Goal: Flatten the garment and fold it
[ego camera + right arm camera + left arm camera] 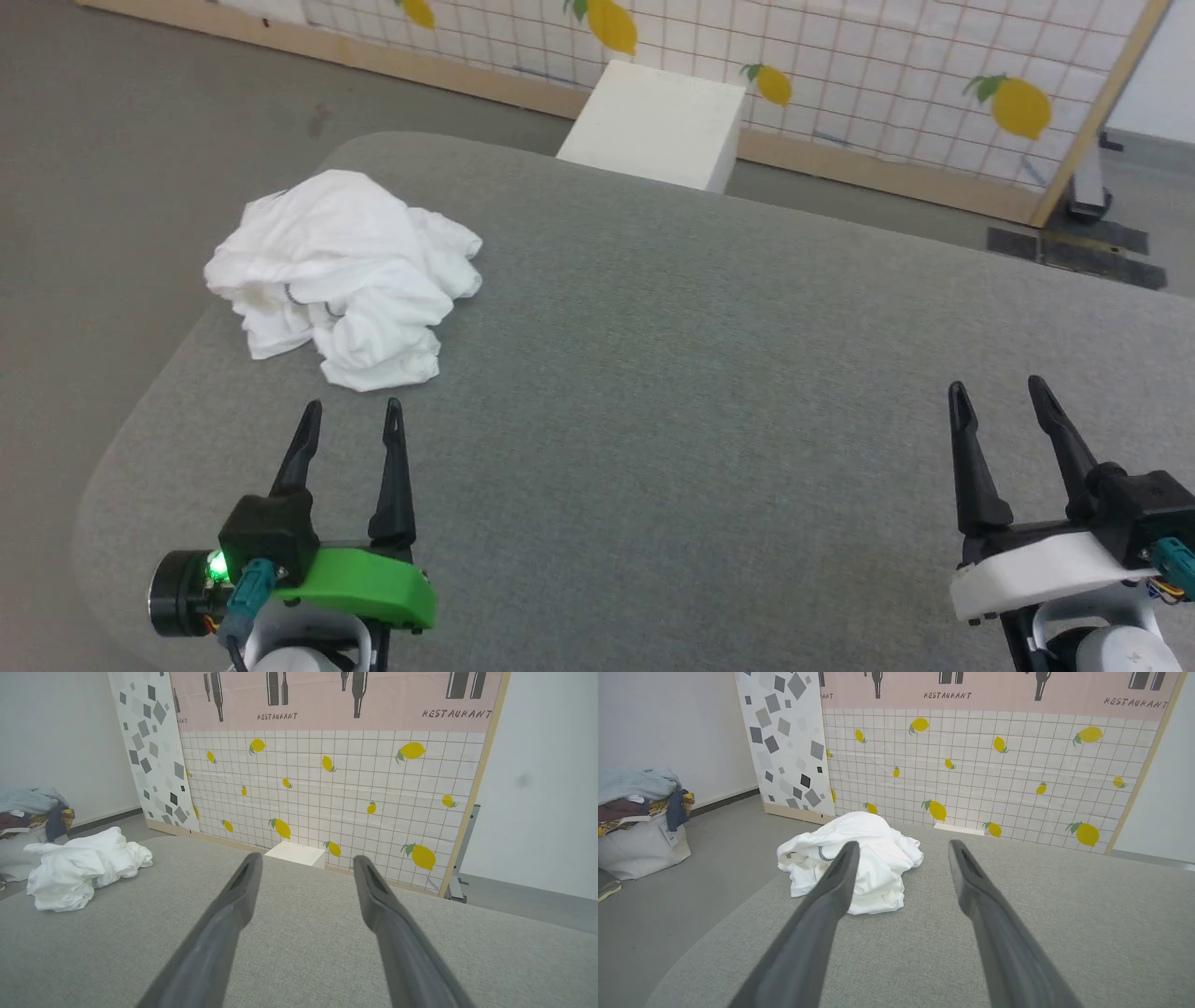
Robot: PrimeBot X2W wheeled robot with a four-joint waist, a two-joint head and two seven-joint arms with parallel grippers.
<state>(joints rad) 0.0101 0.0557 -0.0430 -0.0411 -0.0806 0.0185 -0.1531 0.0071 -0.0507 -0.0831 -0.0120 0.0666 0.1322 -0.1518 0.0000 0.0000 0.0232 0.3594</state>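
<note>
The left gripper (353,405) is closest, low on the left, with a green part behind its two dark fingers. The fingers stand wide apart and hold nothing. The right gripper (997,385) is low on the right, with a white part behind its fingers. Its fingers stand wide apart too, and they hold nothing. Both grippers hang over the near side of a big grey table (700,392) with a soft cloth top and round corners. The two grippers are well apart from each other.

A bit farther on, just ahead of the left gripper, lies the shirt (345,266). It is white and scrunched up in a heap near the left edge of the table. It is not flat and not folded. A bit of grey speckled seam peeks out of the folds, and a small tag (791,857) shows on one side. The left gripper does not touch the shirt. The right gripper is far from it.

Past the far edge of the table is a white box (658,126). Behind the box stands a screen (887,65) with white squares and yellow lemons. Its top part is pink. Far off to the left, on the grey floor (112,140), sits a white bag (640,849) with a pile of clothes (637,786) on top.
</note>
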